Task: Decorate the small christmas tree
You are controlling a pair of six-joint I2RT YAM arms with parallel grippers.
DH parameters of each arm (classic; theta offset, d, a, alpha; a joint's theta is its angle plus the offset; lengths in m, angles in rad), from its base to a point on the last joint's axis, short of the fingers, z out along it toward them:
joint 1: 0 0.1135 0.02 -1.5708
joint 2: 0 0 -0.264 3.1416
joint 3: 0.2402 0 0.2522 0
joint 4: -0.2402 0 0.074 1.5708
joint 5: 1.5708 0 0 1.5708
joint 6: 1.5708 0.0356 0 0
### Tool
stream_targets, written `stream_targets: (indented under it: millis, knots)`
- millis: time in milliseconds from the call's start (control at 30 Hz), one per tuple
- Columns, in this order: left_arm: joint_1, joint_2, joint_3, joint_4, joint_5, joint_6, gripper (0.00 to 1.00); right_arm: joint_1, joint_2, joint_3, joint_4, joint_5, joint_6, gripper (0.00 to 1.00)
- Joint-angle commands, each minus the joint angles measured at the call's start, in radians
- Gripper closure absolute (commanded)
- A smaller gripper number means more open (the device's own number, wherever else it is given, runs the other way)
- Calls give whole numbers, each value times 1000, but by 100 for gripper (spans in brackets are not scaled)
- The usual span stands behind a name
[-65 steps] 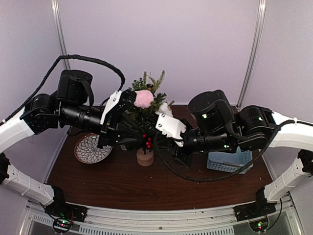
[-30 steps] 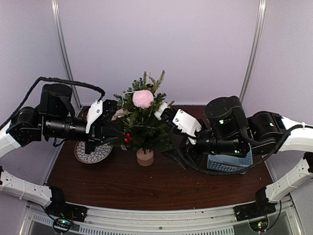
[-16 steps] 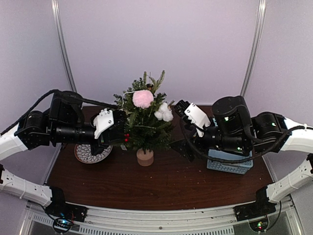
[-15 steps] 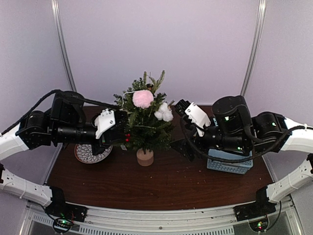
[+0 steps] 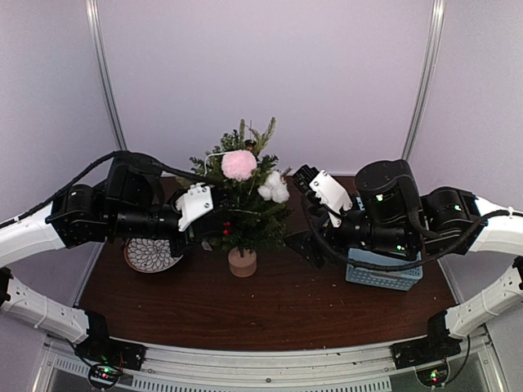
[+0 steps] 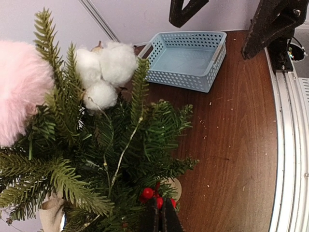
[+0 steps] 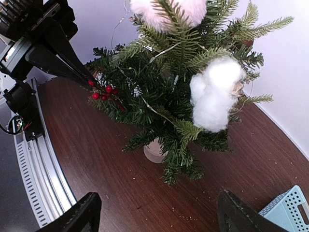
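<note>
The small christmas tree (image 5: pixel 241 204) stood upright on its wooden stump base (image 5: pixel 242 262) at the centre of the overhead frame, on the dark worktop (image 5: pixel 270 302). A pink pom-pom (image 5: pixel 239 164) sat near its top, with a white cotton cluster (image 5: pixel 274 188) to the right of it. The left claw (image 6: pixel 160 212) reached in from the left, pinched shut on a red berry sprig (image 6: pixel 153 197) among the lower branches. The right claw (image 7: pixel 157 205) hung just right of the tree, spread wide and holding nothing. A blue basket (image 6: pixel 186 58) lay at the right and a patterned plate (image 5: pixel 149 255) at the left.
</note>
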Motion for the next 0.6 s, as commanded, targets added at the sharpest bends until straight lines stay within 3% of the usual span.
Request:
stream_targets:
  millis: [0,567]
  knots:
    - [-5,14,10,64,-23,27,100,-8,-26,-14,11,24,13,14]
    - [-6,85,5,86,-90,48,100,-10,-25,-12,-7,18,-3,13]
